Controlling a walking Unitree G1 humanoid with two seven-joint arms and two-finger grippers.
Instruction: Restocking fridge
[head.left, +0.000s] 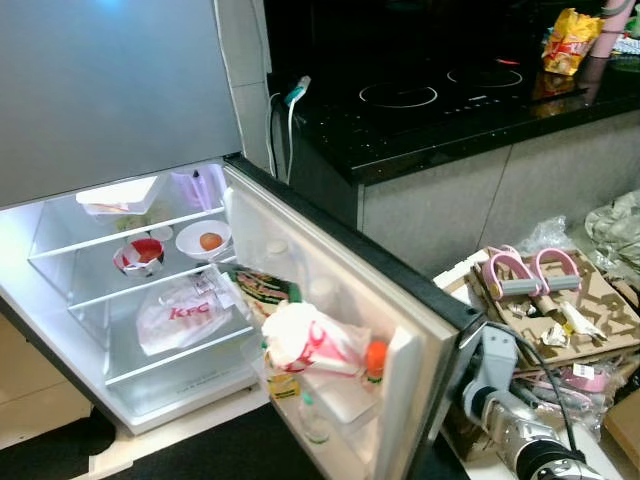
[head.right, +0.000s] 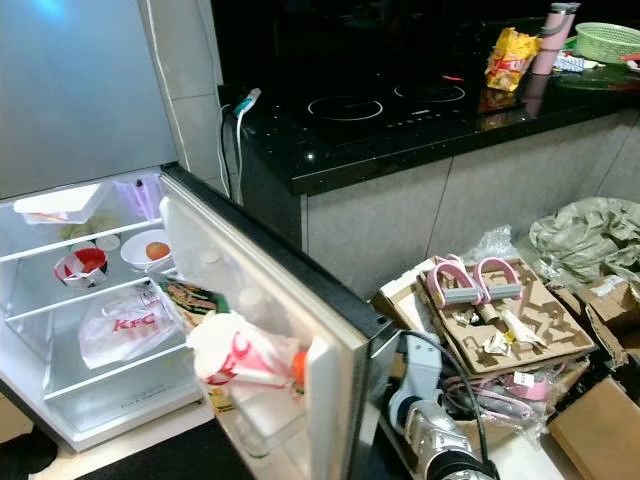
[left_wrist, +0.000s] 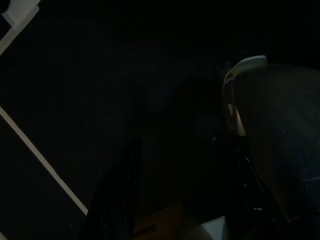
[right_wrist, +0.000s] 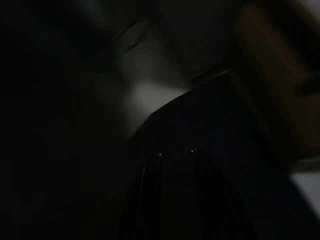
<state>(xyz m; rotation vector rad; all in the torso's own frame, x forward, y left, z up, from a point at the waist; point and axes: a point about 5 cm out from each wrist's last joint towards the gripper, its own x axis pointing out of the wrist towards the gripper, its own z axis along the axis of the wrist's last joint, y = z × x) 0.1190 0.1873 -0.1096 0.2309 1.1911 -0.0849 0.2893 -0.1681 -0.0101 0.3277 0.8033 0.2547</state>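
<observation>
i see the fridge (head.left: 60, 290) with its door (head.left: 330, 270) open; a kfc bag (head.left: 185, 315) lies on a shelf, a red-white bag (head.left: 310, 340) in the door. right arm (head.left: 510, 410) hangs low. both grippers: too dark, i cannot tell.

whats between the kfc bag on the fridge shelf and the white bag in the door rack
A green printed packet stands between the white KFC bag and the white-and-red bag in the left eye view.

Fridge (head.left: 60, 290) is wide open and lit up, KFC bag (head.left: 185, 315) on a lower shelf, another bag (head.left: 312, 340) stuffed in the door rack.
</observation>
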